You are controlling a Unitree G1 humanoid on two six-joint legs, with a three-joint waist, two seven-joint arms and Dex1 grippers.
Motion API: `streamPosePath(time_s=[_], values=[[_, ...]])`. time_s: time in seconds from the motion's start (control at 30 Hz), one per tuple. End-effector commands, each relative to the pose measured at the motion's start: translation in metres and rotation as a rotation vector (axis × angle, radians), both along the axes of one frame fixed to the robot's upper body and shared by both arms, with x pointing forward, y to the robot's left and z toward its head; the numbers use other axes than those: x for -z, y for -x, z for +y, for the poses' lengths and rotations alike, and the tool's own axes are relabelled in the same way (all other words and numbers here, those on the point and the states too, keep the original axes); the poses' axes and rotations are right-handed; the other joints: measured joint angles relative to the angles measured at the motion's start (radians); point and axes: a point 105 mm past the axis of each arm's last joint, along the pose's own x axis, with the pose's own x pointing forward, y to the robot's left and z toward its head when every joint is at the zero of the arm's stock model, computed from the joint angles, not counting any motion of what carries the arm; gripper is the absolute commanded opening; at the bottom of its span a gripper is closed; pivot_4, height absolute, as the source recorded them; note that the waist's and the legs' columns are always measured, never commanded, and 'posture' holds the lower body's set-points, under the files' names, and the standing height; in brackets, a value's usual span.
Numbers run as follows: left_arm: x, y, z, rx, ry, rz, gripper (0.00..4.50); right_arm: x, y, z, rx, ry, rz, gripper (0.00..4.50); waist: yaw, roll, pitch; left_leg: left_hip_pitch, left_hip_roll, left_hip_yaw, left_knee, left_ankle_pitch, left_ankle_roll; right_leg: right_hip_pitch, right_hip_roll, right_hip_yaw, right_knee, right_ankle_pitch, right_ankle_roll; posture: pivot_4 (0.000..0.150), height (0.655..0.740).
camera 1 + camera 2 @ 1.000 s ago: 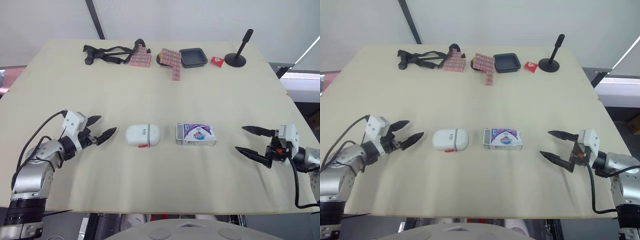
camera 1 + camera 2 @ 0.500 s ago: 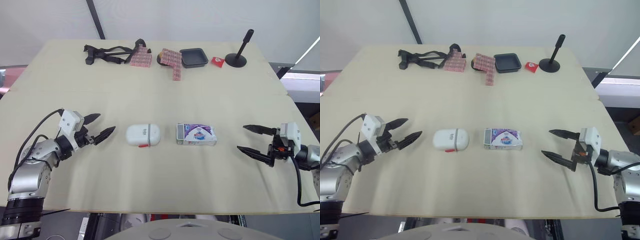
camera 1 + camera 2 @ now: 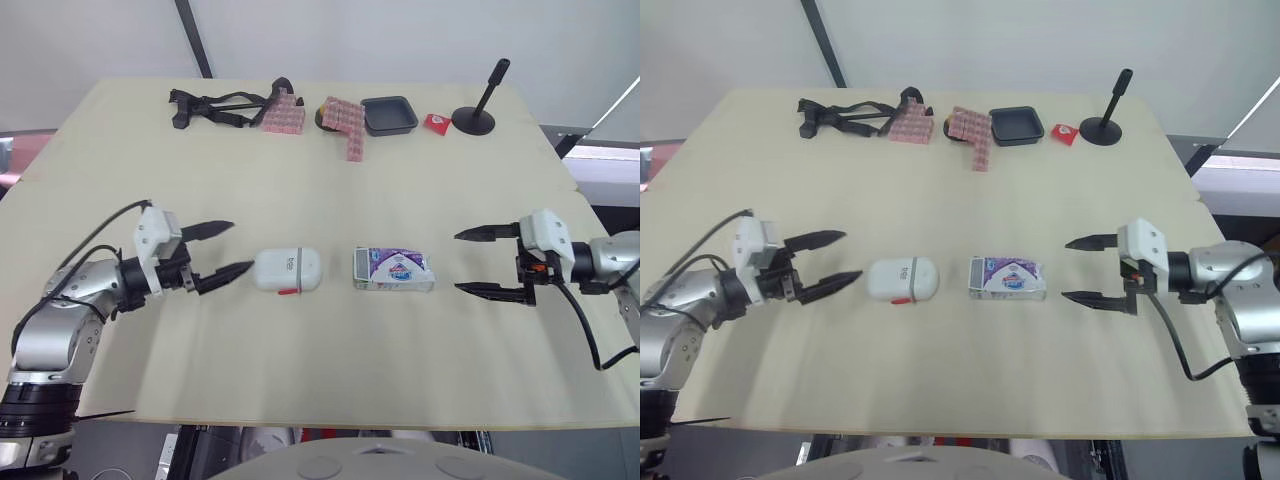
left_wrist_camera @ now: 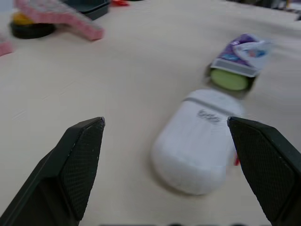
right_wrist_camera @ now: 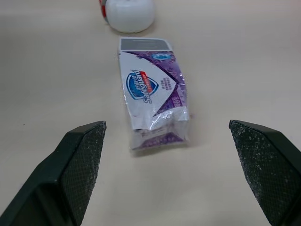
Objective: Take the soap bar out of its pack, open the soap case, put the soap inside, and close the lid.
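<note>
A white rounded soap case [image 3: 287, 270] with a small red clasp lies shut in the middle of the table. Just right of it lies the purple and white soap pack [image 3: 393, 269]; a green bar shows at its open end [image 4: 229, 79] in the left wrist view. My left gripper [image 3: 226, 249] is open, its fingertips a short way left of the case [image 4: 197, 141]. My right gripper [image 3: 463, 262] is open too, pointing at the pack [image 5: 153, 91] from the right with a gap between them. Neither holds anything.
Along the far edge stand a black strap tool [image 3: 215, 104], pink patterned blocks [image 3: 282, 115], a yellow item in a black dish [image 3: 325, 114], a black tray [image 3: 387, 114], a small red packet [image 3: 434, 122] and a black stand with a post [image 3: 473, 116].
Both grippers have moved inward toward the middle: the left closer to the soap case, the right closer to the pack. Both have turned a little.
</note>
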Motion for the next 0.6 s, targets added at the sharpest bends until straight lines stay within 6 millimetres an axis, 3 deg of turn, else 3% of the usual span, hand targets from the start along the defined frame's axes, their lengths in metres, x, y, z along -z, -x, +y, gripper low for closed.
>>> streamPosePath(time_s=[0.03,0.6], values=[[-0.007,0.011,-0.012,0.114,-0.004,-0.019,4.46,-0.003,-0.005,0.011,-0.05,0.074,0.008,4.5,0.0,0.0,0.0,0.0,0.0,0.0,0.0,0.0,0.0,0.0,0.0,0.0,0.0,0.0,0.0,0.15,0.74],[0.001,0.027,-0.034,0.203,0.003,-0.02,4.46,0.01,-0.027,0.041,-0.097,0.125,-0.032,4.5,0.0,0.0,0.0,-0.002,0.0,0.0,0.001,0.0,0.0,-0.003,0.0,0.0,0.006,0.0,0.0,0.15,0.74]])
